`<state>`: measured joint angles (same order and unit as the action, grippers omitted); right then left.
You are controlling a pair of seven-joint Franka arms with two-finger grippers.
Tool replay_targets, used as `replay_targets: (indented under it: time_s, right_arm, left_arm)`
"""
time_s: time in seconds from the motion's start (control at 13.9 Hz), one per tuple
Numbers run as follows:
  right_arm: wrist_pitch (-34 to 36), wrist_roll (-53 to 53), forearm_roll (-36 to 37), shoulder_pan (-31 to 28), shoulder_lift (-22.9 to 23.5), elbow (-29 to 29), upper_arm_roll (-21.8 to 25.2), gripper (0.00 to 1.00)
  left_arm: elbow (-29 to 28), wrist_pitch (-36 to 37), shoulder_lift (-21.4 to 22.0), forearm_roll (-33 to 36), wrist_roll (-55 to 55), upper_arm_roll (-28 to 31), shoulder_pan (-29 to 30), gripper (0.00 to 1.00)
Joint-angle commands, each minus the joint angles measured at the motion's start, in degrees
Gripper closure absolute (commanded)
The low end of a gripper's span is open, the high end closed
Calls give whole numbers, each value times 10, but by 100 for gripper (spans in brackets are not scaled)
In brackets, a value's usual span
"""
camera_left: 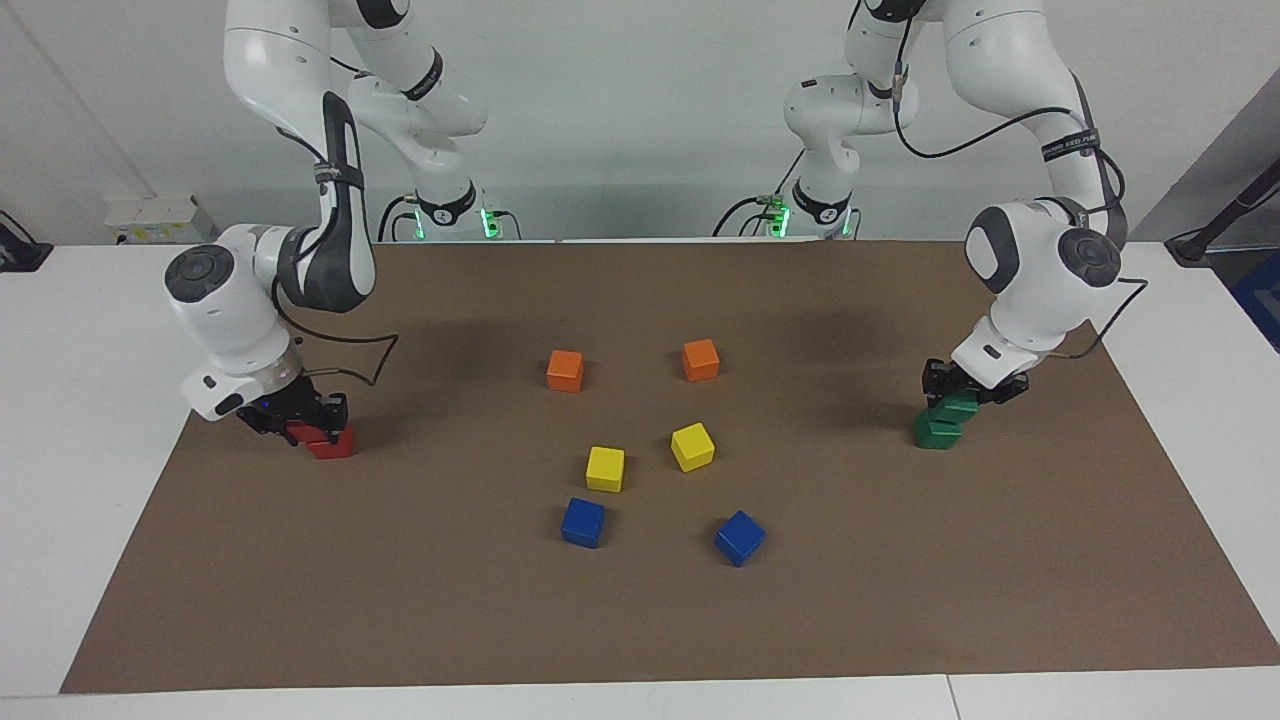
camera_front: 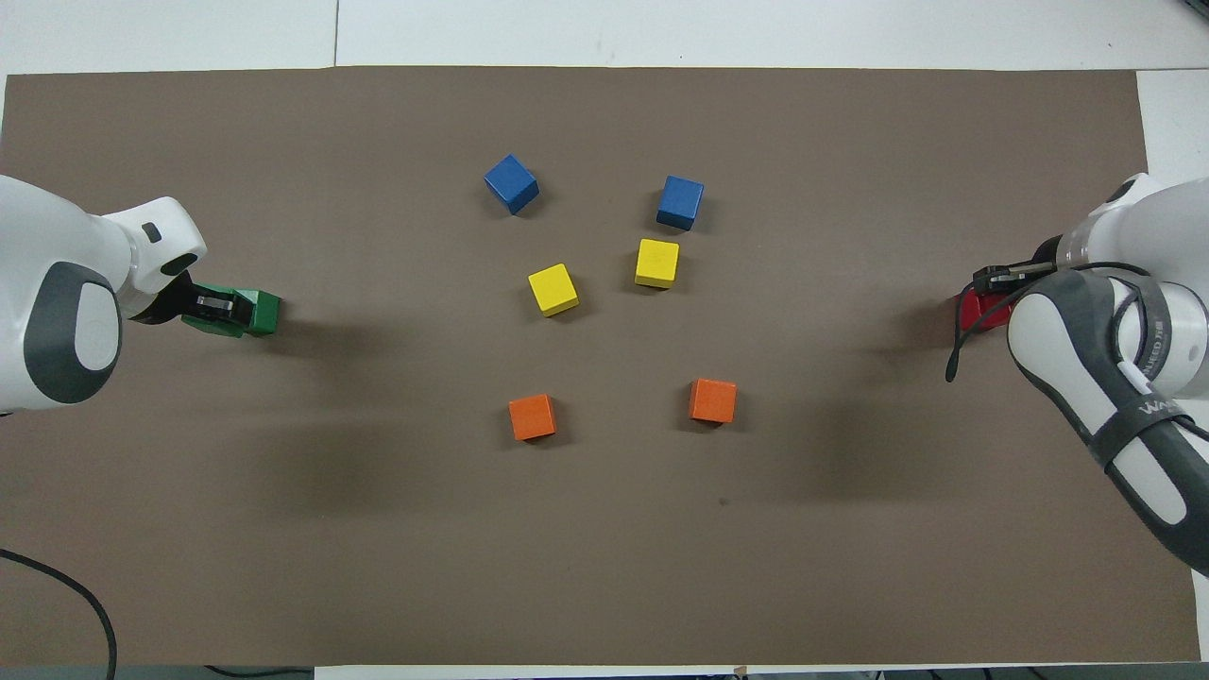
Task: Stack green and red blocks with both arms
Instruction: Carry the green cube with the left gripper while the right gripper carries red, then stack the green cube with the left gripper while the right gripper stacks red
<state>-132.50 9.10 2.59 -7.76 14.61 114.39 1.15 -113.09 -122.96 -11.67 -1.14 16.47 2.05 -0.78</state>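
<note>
My left gripper [camera_left: 962, 398] is shut on a dark green block [camera_left: 958, 407], which rests a little askew on the second green block [camera_left: 937, 433] at the left arm's end of the mat. In the overhead view this gripper [camera_front: 215, 306] covers most of the green pair [camera_front: 257, 313]. My right gripper [camera_left: 305, 418] is shut on a red block [camera_left: 298, 432], held low over the second red block [camera_left: 336, 443] at the right arm's end. I cannot tell whether the two red blocks touch. In the overhead view the right gripper [camera_front: 1001, 280] hides most of the red blocks [camera_front: 978, 310].
On the brown mat [camera_left: 900, 600] between the two stacks lie two orange cubes [camera_left: 565, 370] [camera_left: 700, 359], two yellow cubes [camera_left: 605, 468] [camera_left: 692, 446] and two blue cubes [camera_left: 582, 522] [camera_left: 739, 537]. The blue ones lie farthest from the robots.
</note>
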Motion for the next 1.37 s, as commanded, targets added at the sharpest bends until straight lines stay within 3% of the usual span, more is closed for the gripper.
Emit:
replay_targets:
  time_s: [0.0,0.5,0.58,0.79,0.86,0.94,1.01,1.3]
  right_arm:
    - [-10,4,-2,-13,-19,23,-10,100]
    - [-15,-7,-25,-18,-21,34,-10,100]
    - [-15,-16,-25,-18,-21,33,-10,85]
    - [-14,-29,-25,-18,-21,33,-10,3]
    - [-14,-29,-25,-18,-22,34,-10,0]
    - [-14,-29,-25,-18,-22,33,-10,0]
    - [-14,-29,-25,-17,-22,33,-10,0]
    - [21,-24,-23,-9,-25,1,-11,0]
  left_arm:
    - [-10,-24,0,-26,8,5,-4,100]
    - [-11,-44,-13,-26,8,7,-3,100]
    - [-11,-44,-13,-26,8,7,-3,100]
    - [-16,-47,-13,-26,8,7,-4,96]
    - [-16,-47,-13,-26,8,7,-4,63]
    - [-16,-46,-13,-26,8,7,-4,19]
    - [-15,-43,-13,-26,8,7,-4,0]
    - [-8,-29,-2,-26,7,9,-4,0]
